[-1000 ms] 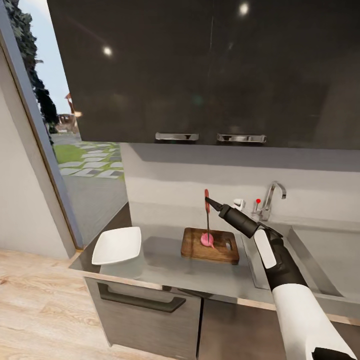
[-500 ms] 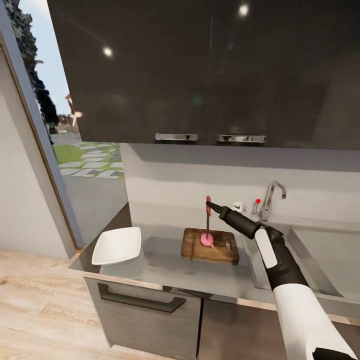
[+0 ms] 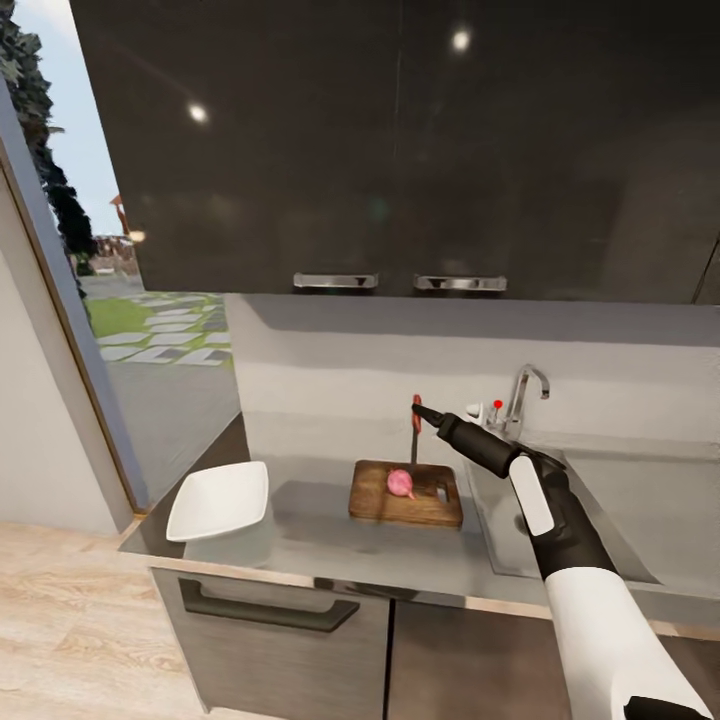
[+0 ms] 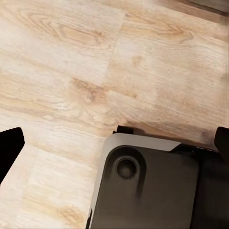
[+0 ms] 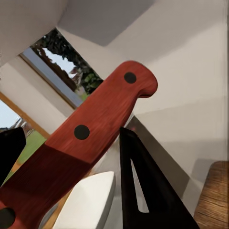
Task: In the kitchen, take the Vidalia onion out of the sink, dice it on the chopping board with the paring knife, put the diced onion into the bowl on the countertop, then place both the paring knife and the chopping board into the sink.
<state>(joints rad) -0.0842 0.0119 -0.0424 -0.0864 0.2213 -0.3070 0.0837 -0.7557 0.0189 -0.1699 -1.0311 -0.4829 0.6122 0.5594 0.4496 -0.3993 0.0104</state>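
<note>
Gripping the paring knife (image 3: 415,428) tight above the onion (image 3: 399,483), but could slip sideways and miss, nicking the chopping board (image 3: 378,500).

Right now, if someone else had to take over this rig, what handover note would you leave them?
Right gripper: shut on the paring knife, held blade down over the back of the chopping board.
Left gripper: open, empty, pointing at the floor.
Vidalia onion: out of the sink, whole, on the board.
Bowl: empty, at the countertop's left end.
Done: onion moved to the board, knife in hand.
Left: dice the onion, put the pieces into the bowl, then place knife and board in the sink.
</note>
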